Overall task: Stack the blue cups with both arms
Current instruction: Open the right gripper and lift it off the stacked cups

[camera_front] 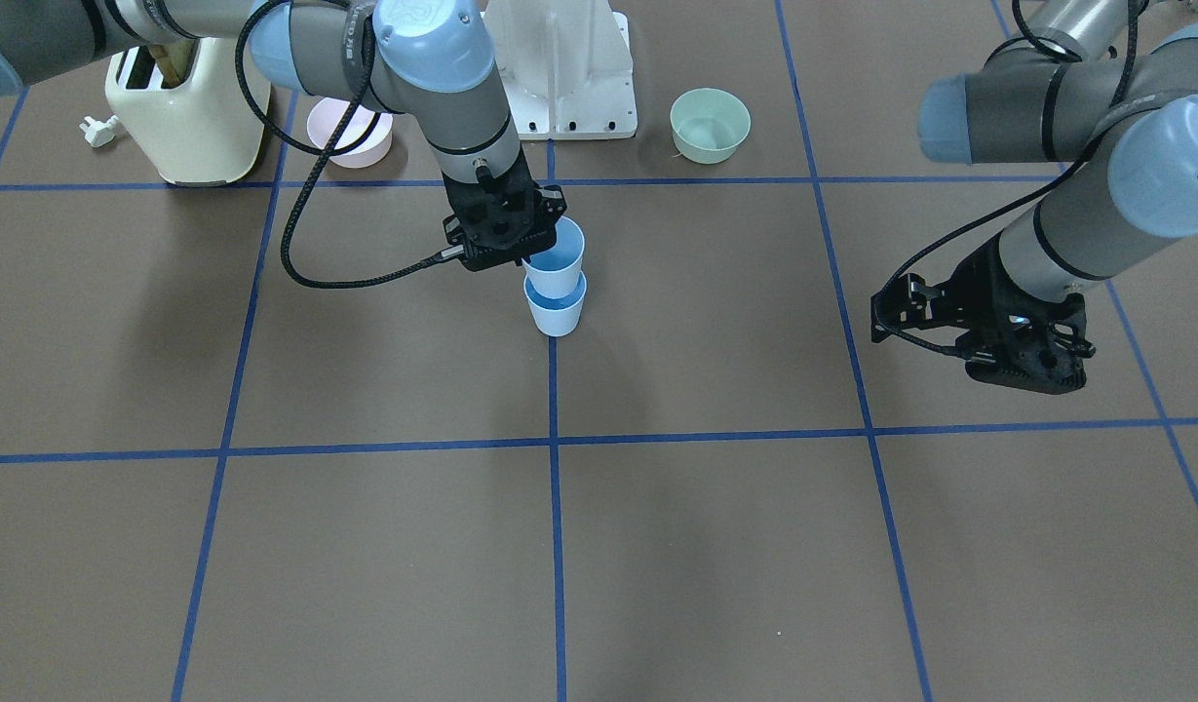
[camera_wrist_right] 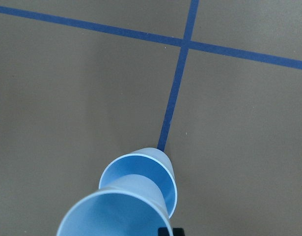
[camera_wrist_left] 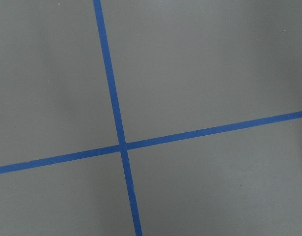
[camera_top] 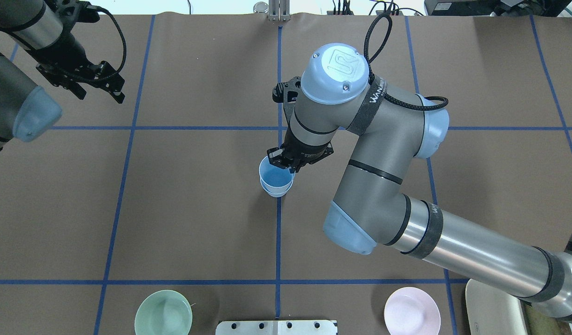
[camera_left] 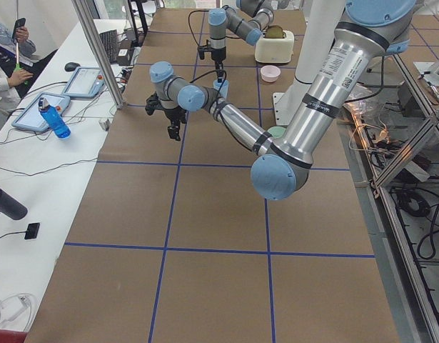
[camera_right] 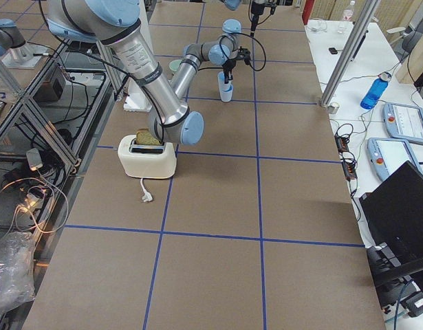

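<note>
Two light-blue cups are at the table's centre on a blue tape line. The lower cup (camera_front: 557,314) (camera_top: 278,191) stands on the table. My right gripper (camera_front: 532,253) (camera_top: 289,169) is shut on the rim of the upper cup (camera_front: 558,261) (camera_top: 274,176) and holds it over the lower one, its base at about the lower rim. The right wrist view shows the upper cup (camera_wrist_right: 116,216) close up and the lower cup (camera_wrist_right: 153,172) beneath, slightly offset. My left gripper (camera_front: 1023,366) (camera_top: 101,95) is open and empty, far off to the side above the table.
A cream toaster (camera_front: 184,117), a pink bowl (camera_front: 350,136) (camera_top: 411,311) and a green bowl (camera_front: 710,125) (camera_top: 163,312) stand near the white base (camera_front: 569,68) on the robot's side. The left wrist view holds only table and tape lines.
</note>
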`<state>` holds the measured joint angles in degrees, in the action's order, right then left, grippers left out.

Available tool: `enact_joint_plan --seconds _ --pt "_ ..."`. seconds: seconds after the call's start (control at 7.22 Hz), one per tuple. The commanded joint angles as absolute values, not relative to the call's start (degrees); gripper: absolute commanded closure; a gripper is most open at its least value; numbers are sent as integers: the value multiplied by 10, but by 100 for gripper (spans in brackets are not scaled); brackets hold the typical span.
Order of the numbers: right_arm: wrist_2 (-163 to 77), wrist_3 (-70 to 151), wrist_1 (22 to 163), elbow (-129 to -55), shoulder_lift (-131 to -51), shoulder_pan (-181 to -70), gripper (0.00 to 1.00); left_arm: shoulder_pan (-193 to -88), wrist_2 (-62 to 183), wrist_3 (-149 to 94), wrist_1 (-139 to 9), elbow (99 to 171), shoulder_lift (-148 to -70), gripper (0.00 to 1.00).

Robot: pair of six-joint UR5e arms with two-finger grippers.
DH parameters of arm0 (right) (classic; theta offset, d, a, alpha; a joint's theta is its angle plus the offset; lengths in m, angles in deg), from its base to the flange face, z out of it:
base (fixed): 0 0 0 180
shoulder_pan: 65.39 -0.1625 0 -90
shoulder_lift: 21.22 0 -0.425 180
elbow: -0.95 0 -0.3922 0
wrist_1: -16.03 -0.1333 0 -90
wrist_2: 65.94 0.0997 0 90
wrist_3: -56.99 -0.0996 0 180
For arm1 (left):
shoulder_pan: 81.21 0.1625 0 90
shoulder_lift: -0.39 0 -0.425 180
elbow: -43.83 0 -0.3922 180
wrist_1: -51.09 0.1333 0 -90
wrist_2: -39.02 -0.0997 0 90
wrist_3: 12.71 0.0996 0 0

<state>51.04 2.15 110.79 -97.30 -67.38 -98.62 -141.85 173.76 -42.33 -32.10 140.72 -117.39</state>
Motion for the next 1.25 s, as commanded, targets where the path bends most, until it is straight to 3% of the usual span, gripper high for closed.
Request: enact_joint_plan --seconds 0.0,0.14,0.42,1.11 --pt "510 27 1101 -971 -675 -986 31 -1419 1738 -423 -321 1407 -1174 2" --pt "504 29 1101 -972 -675 -986 17 -1419 1738 -423 -321 1407 -1175 2" --pt "501 29 1100 -977 -677 -987 2 -1419 1738 -423 -321 1407 -1175 2" --pt "524 75 1099 -1007 -745 -1097 0 -1475 1737 -291 -301 1388 -1166 2"
